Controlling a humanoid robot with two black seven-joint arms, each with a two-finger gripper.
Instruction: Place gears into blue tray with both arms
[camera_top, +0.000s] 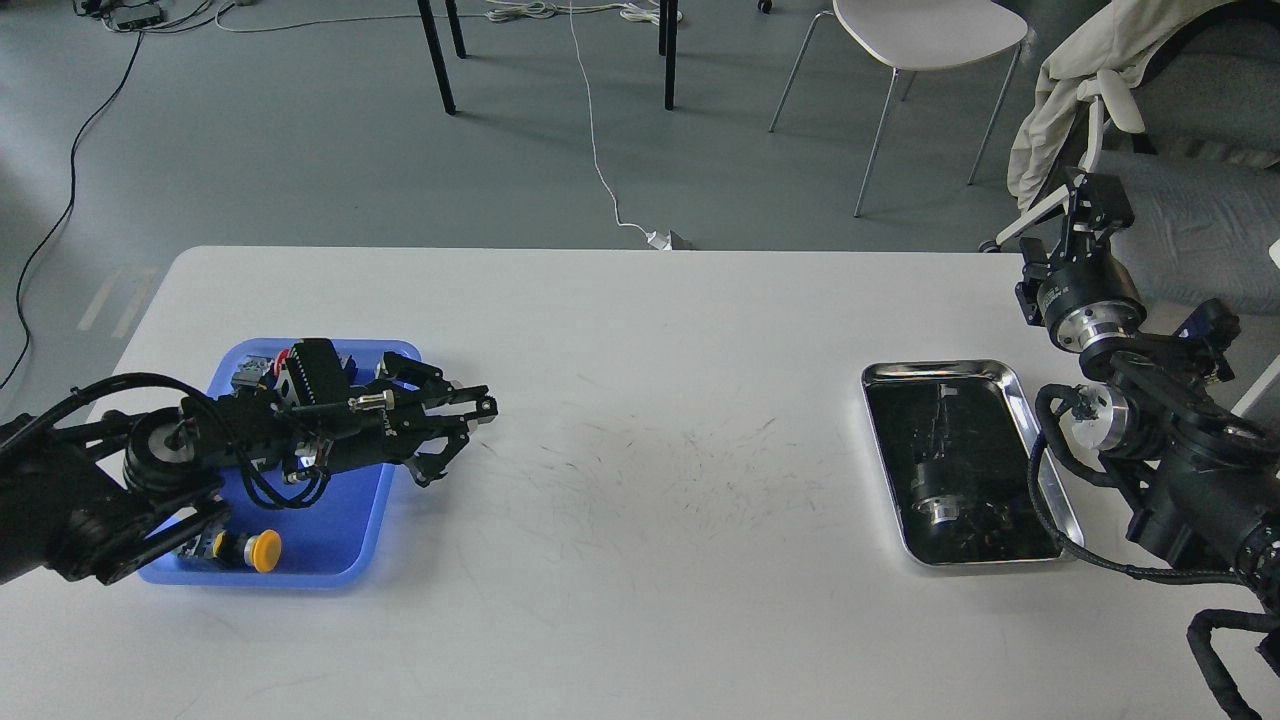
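The blue tray lies at the table's left, and my left arm crosses over its middle. My left gripper hangs just past the tray's right rim, above the white table. It is nearly closed, with nothing between its fingers. No gears can be made out; the arm hides the tray's centre. My right arm comes in at the far right, beside the steel tray. Its gripper is raised at the table's far right corner, seen small and end-on, so its fingers cannot be told apart.
A yellow-capped push-button switch lies in the blue tray's front part, and another switch peeks out at its back. A shiny steel tray with a dark inside shows only dark, indistinct reflections. Chairs stand beyond the table.
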